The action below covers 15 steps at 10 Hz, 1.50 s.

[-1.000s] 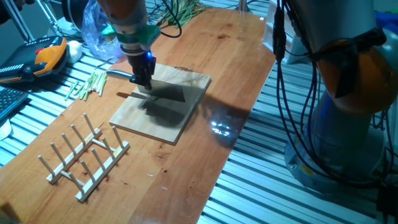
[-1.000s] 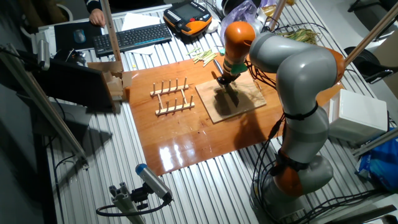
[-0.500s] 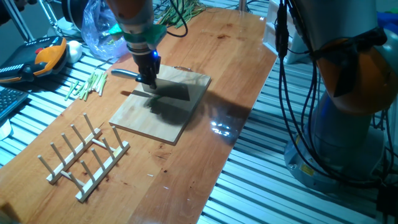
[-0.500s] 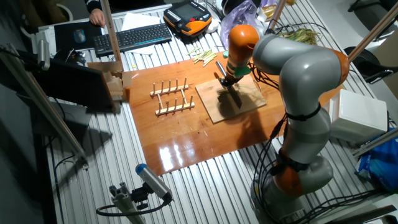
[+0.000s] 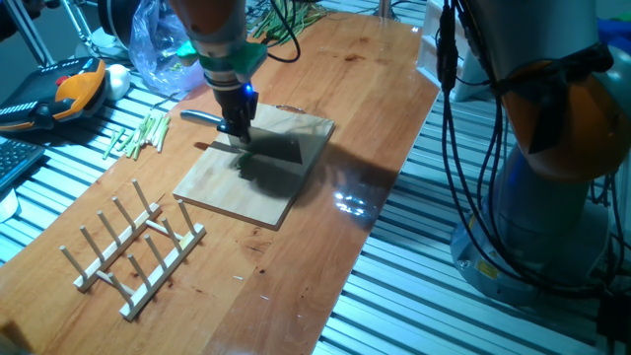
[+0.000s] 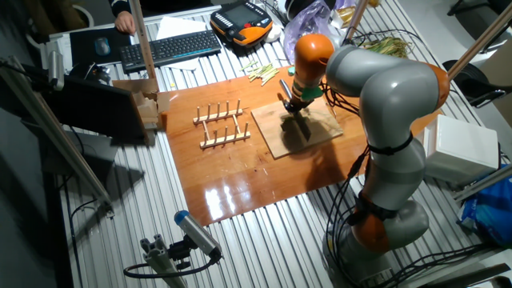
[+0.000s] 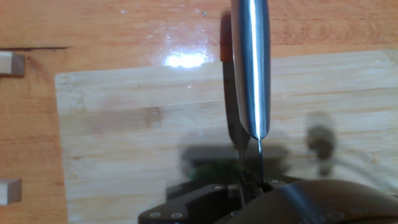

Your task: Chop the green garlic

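The gripper (image 5: 237, 128) is clamped on a knife (image 7: 250, 68), blade edge-on down the hand view's centre. The green garlic (image 7: 214, 168) lies low in that frame, just left of the blade's base, on the cutting board (image 5: 212, 187) resting on the wooden table (image 5: 335, 89).

The green garlic (image 7: 208, 169) showed only as a blurred green smear under the knife (image 7: 250, 68). The gripper (image 5: 237, 131) fingertips were large enough to judge. The cutting board (image 7: 124, 137) ran off-frame.
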Tool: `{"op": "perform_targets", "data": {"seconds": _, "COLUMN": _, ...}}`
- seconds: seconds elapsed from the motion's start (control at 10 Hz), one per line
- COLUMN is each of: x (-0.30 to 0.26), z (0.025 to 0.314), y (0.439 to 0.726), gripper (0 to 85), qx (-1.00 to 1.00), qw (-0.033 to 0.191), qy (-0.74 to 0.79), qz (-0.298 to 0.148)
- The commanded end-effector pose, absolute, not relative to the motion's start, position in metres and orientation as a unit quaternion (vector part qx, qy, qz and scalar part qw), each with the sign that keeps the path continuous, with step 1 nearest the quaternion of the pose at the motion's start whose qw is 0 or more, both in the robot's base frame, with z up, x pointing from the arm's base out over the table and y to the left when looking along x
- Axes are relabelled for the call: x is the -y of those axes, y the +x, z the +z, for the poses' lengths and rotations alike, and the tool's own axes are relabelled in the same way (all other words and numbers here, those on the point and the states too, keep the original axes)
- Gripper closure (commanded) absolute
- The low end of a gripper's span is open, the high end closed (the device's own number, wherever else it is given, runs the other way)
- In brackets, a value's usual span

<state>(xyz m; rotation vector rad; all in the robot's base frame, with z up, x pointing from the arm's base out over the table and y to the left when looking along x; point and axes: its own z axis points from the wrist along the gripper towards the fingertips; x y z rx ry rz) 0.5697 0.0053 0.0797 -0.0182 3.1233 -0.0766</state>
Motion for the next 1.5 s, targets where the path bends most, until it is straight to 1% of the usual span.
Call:
{"op": "perform_targets", "data": {"seconds": 0.0, "x": -0.005, "z": 0.078, "y": 0.571, "gripper": 85.0, "qx": -1.000, "qw": 0.009, "qy": -0.005, "qz": -0.025}}
{"op": "perform_targets", "data": {"seconds": 0.1, "x": -0.004, "z": 0.074, "y": 0.572, "gripper": 85.0, "qx": -1.000, "qw": 0.013, "qy": -0.004, "qz": -0.025}}
{"op": "perform_targets", "data": {"seconds": 0.4, "x": -0.006, "z": 0.065, "y": 0.585, "gripper": 85.0, "qx": -0.999, "qw": 0.040, "qy": 0.004, "qz": -0.027}}
{"op": "perform_targets", "data": {"seconds": 0.5, "x": -0.007, "z": 0.070, "y": 0.592, "gripper": 85.0, "qx": -0.999, "qw": 0.038, "qy": 0.007, "qz": -0.026}}
{"op": "perform_targets", "data": {"seconds": 0.7, "x": -0.010, "z": 0.087, "y": 0.602, "gripper": 85.0, "qx": -1.000, "qw": 0.020, "qy": 0.009, "qz": -0.018}}
{"op": "perform_targets", "data": {"seconds": 0.8, "x": -0.011, "z": 0.091, "y": 0.600, "gripper": 85.0, "qx": -1.000, "qw": 0.019, "qy": 0.010, "qz": -0.023}}
{"op": "perform_targets", "data": {"seconds": 1.0, "x": -0.009, "z": 0.093, "y": 0.594, "gripper": 85.0, "qx": -1.000, "qw": 0.013, "qy": 0.006, "qz": -0.018}}
{"op": "perform_targets", "data": {"seconds": 1.1, "x": -0.008, "z": 0.091, "y": 0.592, "gripper": 85.0, "qx": -1.000, "qw": 0.015, "qy": 0.002, "qz": -0.023}}
{"op": "perform_targets", "data": {"seconds": 1.4, "x": 0.002, "z": 0.076, "y": 0.582, "gripper": 85.0, "qx": -0.999, "qw": 0.031, "qy": -0.003, "qz": -0.017}}
